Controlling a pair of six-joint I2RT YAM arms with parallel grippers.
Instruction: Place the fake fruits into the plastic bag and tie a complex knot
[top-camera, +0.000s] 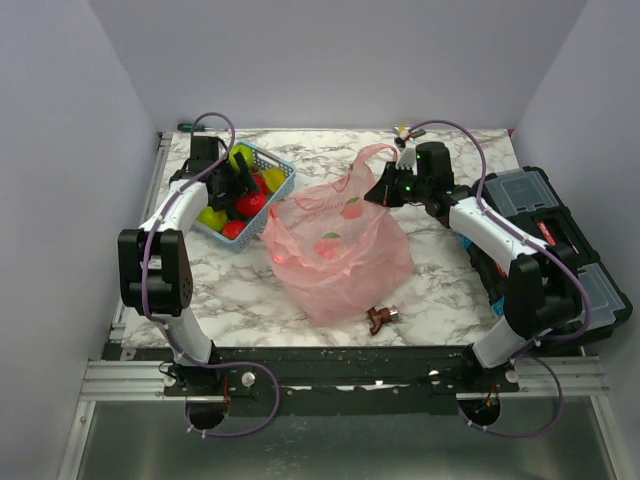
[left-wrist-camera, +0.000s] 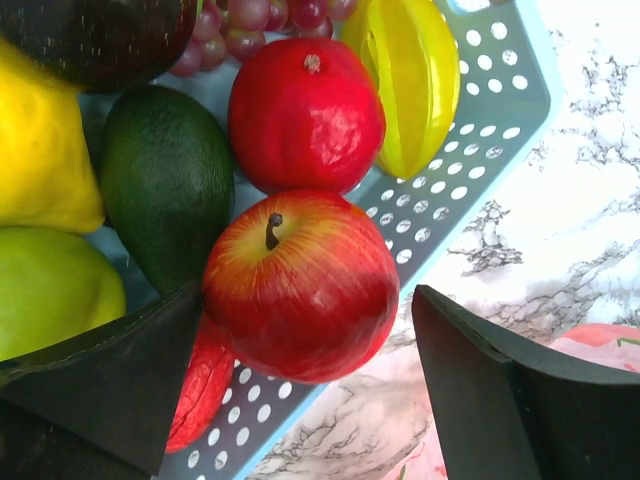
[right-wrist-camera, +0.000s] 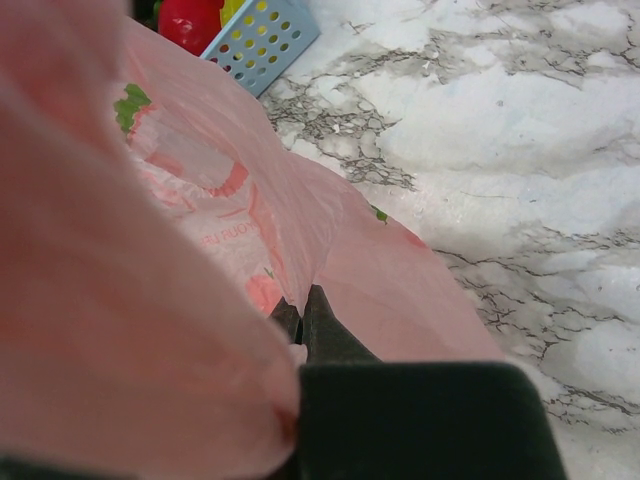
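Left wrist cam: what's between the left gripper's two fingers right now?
A red apple, lying in the blue basket, sits between the fingers of the open left gripper; left wrist view.

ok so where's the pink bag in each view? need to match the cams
Top external: pink bag lies at table centre, just right of the blue basket.
Left wrist: only a pink patch at the bottom right, past the basket's corner.
Right wrist: fills the left and centre, very close to the lens.
Shared landmark: the blue basket, which is also at the top left in the right wrist view.
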